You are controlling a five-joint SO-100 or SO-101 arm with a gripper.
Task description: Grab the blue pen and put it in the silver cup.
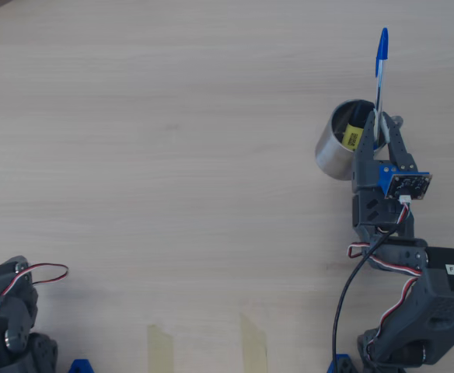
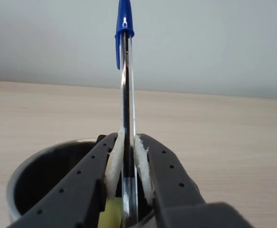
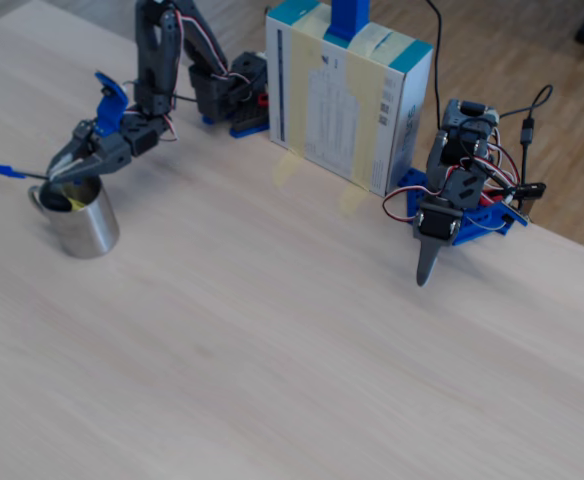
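At the right of the overhead view, the gripper (image 1: 380,124) is clamped on the blue pen (image 1: 380,66) over the silver cup (image 1: 343,140). The pen's lower end sits inside the cup while most of it pokes past the rim. Released at this slant, it may tip out, or catch the yellow marker (image 1: 354,136) already inside.

We see a light wood-grain table (image 3: 272,330). Beyond it lies a brown wooden plank floor (image 3: 532,50). A plain pale wall (image 2: 205,42) stands behind.
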